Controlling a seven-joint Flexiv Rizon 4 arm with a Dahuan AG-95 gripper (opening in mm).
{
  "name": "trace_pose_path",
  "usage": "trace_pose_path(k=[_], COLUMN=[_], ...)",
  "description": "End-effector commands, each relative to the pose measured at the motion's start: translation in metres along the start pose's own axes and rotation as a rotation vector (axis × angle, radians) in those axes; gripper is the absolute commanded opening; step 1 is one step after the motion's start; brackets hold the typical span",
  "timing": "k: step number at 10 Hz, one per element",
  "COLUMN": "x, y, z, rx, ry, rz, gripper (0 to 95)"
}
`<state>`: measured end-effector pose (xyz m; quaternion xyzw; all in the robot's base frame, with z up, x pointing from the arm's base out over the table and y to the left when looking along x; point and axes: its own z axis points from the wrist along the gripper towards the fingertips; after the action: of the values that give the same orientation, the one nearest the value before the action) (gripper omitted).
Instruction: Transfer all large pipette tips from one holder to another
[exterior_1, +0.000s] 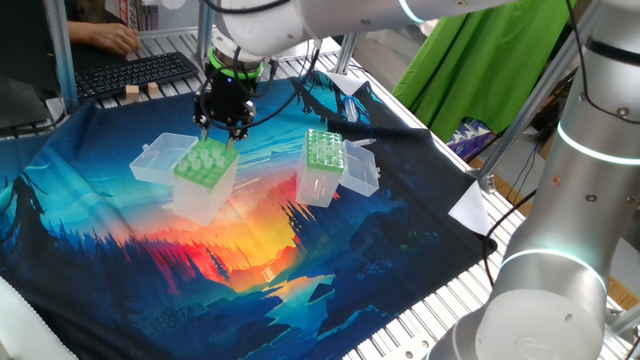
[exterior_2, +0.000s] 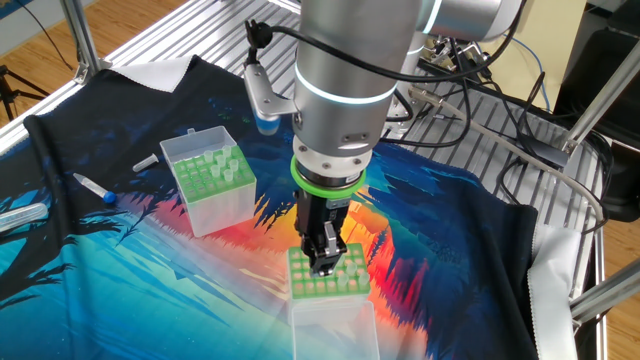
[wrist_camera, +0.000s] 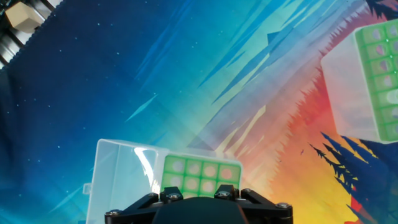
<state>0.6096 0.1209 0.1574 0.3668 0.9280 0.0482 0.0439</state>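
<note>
The wide-holed light-green holder (exterior_1: 205, 168) stands on the printed cloth with its clear lid (exterior_1: 155, 160) folded open beside it. Whitish tops of large pipette tips (exterior_1: 207, 156) show in its holes. My gripper (exterior_1: 225, 128) hangs just above this holder, open, with nothing between its fingers. In the other fixed view the gripper (exterior_2: 322, 258) is over the same holder (exterior_2: 330, 275). The hand view shows that holder (wrist_camera: 202, 173) and its tips (wrist_camera: 186, 168) right below my black gripper body (wrist_camera: 199, 208). The narrower, finely dotted holder (exterior_1: 325, 152) stands apart to the right, its lid (exterior_1: 360, 172) open.
A keyboard (exterior_1: 135, 72) and a person's hand (exterior_1: 110, 38) are at the far left. Small wooden blocks (exterior_1: 140, 92) lie near them. A loose tube with a blue cap (exterior_2: 95, 187) lies on the cloth. Green fabric (exterior_1: 490, 60) hangs at the right, above white paper (exterior_1: 475, 205).
</note>
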Motion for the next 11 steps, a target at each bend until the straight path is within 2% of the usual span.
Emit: trace_pose_path(k=[1, 7, 11], x=[0.0009, 0.0055, 0.0066], y=[-0.0018, -0.0086, -0.0081], z=[0.0022, 0.0024, 0.0018], rx=[-0.001, -0.01, -0.012], ry=[-0.004, -0.015, -0.019], rz=[0.0, -0.001, -0.006], gripper=[38.0, 38.0, 38.0])
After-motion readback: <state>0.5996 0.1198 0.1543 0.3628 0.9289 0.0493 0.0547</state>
